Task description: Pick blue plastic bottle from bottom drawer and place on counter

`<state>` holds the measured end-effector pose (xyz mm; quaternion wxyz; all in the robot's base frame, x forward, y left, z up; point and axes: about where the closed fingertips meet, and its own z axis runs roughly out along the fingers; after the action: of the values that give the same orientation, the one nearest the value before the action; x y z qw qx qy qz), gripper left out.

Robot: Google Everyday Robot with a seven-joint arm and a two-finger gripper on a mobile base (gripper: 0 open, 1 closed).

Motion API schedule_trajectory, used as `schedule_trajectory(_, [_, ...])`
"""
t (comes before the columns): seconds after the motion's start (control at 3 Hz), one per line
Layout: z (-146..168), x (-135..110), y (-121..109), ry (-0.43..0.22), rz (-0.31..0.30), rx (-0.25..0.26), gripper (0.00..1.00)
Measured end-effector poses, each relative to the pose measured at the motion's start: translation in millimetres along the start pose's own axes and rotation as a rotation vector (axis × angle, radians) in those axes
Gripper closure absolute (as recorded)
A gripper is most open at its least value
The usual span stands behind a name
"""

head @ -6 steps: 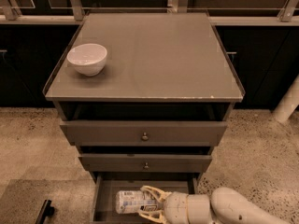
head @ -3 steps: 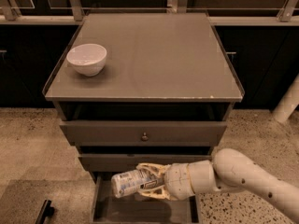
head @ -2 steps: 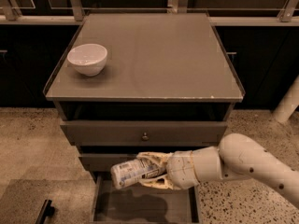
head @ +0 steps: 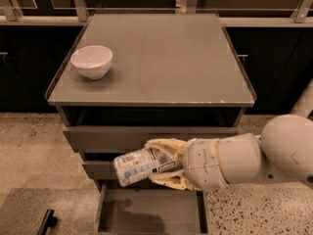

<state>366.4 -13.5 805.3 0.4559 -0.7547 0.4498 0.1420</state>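
My gripper (head: 164, 164) is shut on the blue plastic bottle (head: 139, 166), holding it sideways in the air in front of the two upper drawers. The bottle is clear and pale, with a printed label, and its free end points left. Below it the bottom drawer (head: 149, 212) stands pulled open, showing only its plank floor. The white arm (head: 254, 155) comes in from the right. The counter (head: 166, 58) lies above and behind the gripper, flat and glossy.
A white bowl (head: 92, 61) sits on the counter's left side. The upper drawer (head: 146, 136) is pulled out slightly. A dark object (head: 46, 222) lies on the speckled floor at the lower left. A railing (head: 146, 13) runs behind the counter.
The bottle has been lifted out of the bottom drawer and raised, held in the gripper, to the level of the upper drawers. The arm has risen with it.
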Motion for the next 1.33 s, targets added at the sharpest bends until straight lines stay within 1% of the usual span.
schedule_trajectory(0.33, [1,0,0,-0.005,0.001,-0.002,1.0])
schedule_trajectory(0.67, [-9,-7,-14,0.009,-0.048,-0.005,1.0])
schedule_trajectory(1.0, [-28,-26,-53,0.055,-0.161,-0.038,1.0])
schedule_trajectory(1.33, [-48,-30,-107,0.119,-0.232,-0.072,1.0])
